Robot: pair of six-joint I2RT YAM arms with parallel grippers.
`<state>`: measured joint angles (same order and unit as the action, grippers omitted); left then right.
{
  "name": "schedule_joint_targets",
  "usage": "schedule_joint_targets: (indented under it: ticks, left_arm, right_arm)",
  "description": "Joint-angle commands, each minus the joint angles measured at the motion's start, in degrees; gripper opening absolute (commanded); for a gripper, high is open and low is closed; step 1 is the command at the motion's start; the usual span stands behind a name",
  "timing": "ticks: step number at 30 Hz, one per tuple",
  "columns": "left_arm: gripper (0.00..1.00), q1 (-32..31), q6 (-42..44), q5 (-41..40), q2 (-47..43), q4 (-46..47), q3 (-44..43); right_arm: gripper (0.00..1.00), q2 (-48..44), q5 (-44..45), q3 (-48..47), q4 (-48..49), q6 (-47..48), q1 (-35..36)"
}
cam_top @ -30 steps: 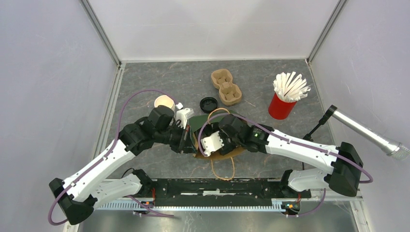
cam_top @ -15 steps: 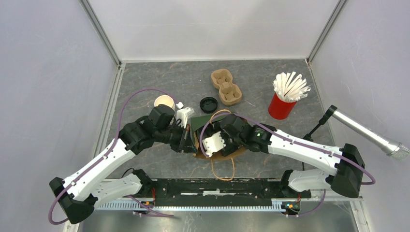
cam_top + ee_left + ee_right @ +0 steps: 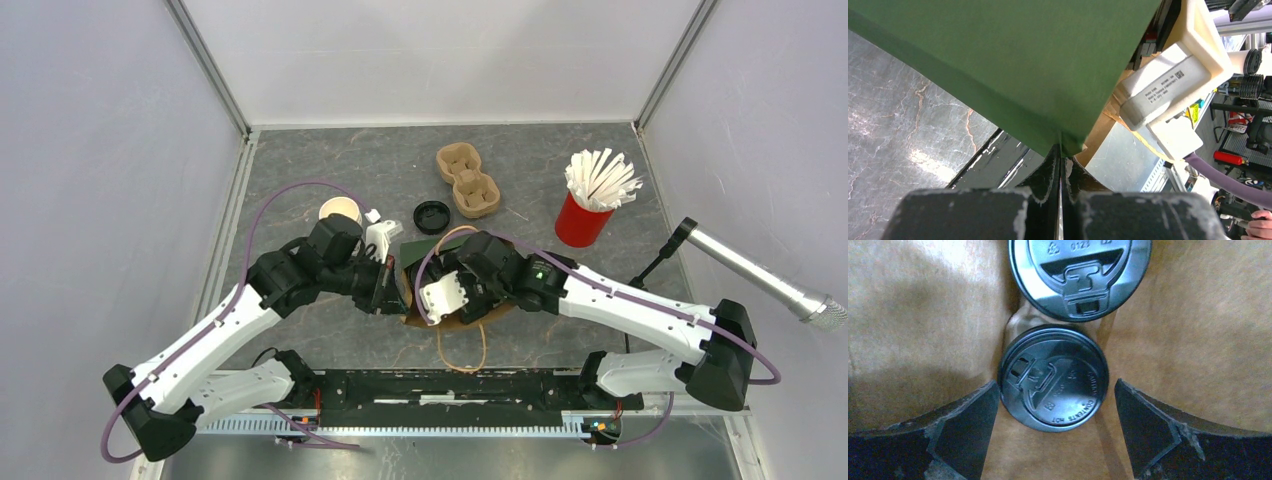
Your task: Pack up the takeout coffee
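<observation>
In the right wrist view I look down into the bag's brown paper inside [image 3: 923, 315]. The takeout coffee [image 3: 1053, 377] stands there, only its round black lid showing. My right gripper [image 3: 1057, 385] is open around that lid; both fingers are close to it, one on each side. A second black-lidded cup [image 3: 1079, 275] stands just beyond. My left gripper [image 3: 1062, 150] is shut on the edge of the green bag [image 3: 998, 65]. In the top view the bag [image 3: 420, 248] lies between both arms, and the right fingers are hidden inside it.
A lidless white cup [image 3: 340, 212] stands behind the left arm. A loose black lid [image 3: 432, 216], a cardboard cup carrier [image 3: 467, 180] and a red cup of white straws [image 3: 590, 200] sit farther back. A microphone [image 3: 760, 275] juts in from the right. The bag's cord handle [image 3: 460, 350] trails toward me.
The right arm has shifted slightly over the bag's mouth. The left gripper keeps its hold on the bag's edge.
</observation>
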<state>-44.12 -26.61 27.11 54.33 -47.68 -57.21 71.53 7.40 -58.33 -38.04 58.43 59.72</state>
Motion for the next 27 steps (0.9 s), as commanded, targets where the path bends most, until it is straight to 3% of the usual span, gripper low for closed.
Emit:
schedule_joint_targets:
  ticks: [1,27]
  left_arm:
    - [0.02,-0.1,1.4,0.7,0.6,0.7,-3.2]
    - [0.03,-0.1,-1.0,1.1,2.5,2.3,-6.0]
  right_arm:
    - [0.91,-1.5,-2.4,-3.9,-1.2,-0.7,-0.1]
    - [0.75,-4.5,-5.3,-8.5,-1.5,-7.3,0.2]
